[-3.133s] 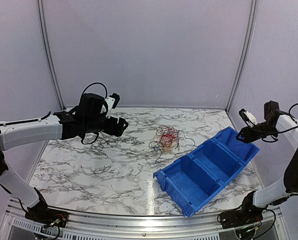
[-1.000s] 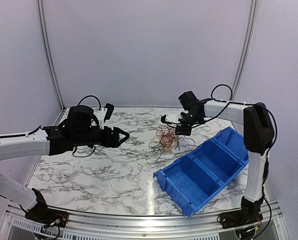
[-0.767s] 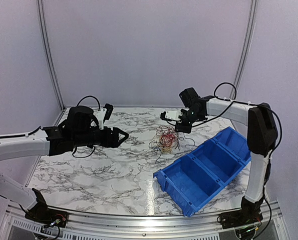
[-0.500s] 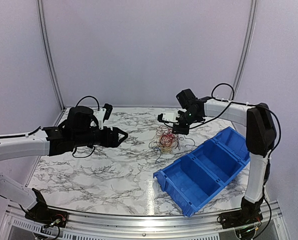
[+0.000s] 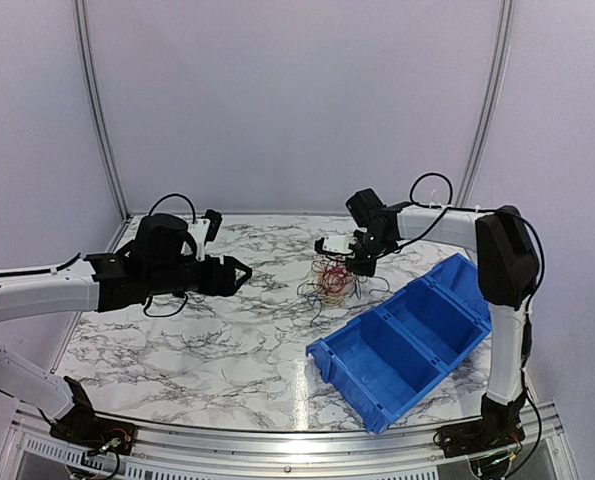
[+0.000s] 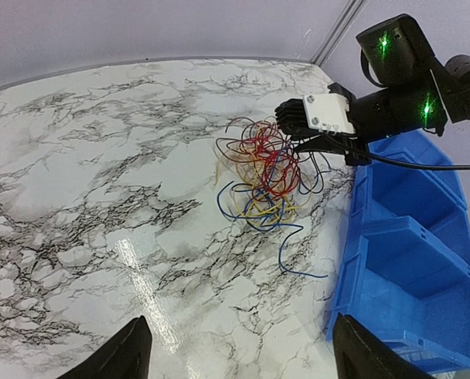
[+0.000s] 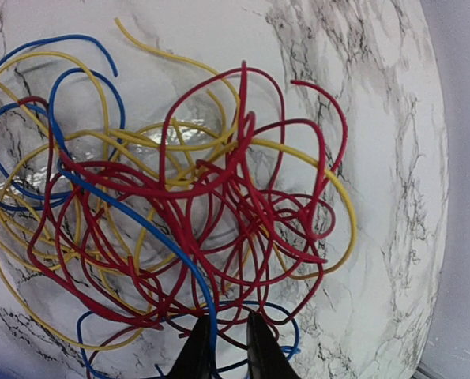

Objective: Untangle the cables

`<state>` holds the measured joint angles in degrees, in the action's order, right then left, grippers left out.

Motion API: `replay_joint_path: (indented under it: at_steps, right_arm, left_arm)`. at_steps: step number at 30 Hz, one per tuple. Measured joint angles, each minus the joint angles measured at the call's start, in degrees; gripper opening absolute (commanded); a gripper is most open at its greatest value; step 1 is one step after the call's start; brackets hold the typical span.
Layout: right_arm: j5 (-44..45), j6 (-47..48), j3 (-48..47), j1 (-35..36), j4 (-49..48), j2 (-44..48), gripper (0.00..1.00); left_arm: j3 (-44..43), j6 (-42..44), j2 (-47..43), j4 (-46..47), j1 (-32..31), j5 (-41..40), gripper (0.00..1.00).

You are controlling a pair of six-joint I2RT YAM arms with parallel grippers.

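The cables (image 5: 329, 281) lie as one loose tangle of red, yellow and blue loops on the marble table; they also show in the left wrist view (image 6: 265, 174) and fill the right wrist view (image 7: 179, 205). My right gripper (image 5: 351, 256) is down at the tangle's far right edge. Its fingers (image 7: 257, 351) stand close together with a narrow gap, and red and blue strands cross between the tips (image 7: 225, 347). My left gripper (image 5: 239, 272) hovers well left of the tangle, wide open and empty (image 6: 242, 365).
A blue bin (image 5: 407, 340) with open compartments lies diagonally at the front right, its near corner close to the tangle (image 6: 408, 260). One blue strand (image 6: 298, 260) trails toward the bin. White walls enclose the table (image 5: 177, 340).
My right gripper has moved far left and down onto the tangle and its jaws have narrowed. The left gripper stays in place and has closed a touch.
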<state>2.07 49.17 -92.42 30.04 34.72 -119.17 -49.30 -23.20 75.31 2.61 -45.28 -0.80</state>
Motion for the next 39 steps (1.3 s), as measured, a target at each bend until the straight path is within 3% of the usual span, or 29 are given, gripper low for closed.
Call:
replay_joint_path:
  at_steps: [6, 23, 34, 39]
  right_arm:
    - [1.2, -1.0, -1.9, 0.0, -1.1, -0.4, 0.00]
    - [-3.2, -5.0, -4.2, 0.2, 0.9, 6.1, 0.00]
    - [-9.5, -10.0, -9.1, 2.0, 3.8, 13.1, 0.00]
    - [-11.8, -12.1, -10.2, 2.1, 5.5, 13.1, 0.00]
  left_arm:
    - [0.0, -0.3, 0.8, -0.4, 0.0, -0.4, 0.83]
    - [-1.5, -0.4, 7.7, 2.0, 0.0, 0.3, 0.82]
    - [-17.4, 1.6, 21.5, 8.9, -2.0, -2.4, 0.81]
    - [-24.6, 1.6, 29.4, 14.4, -3.8, -3.2, 0.76]
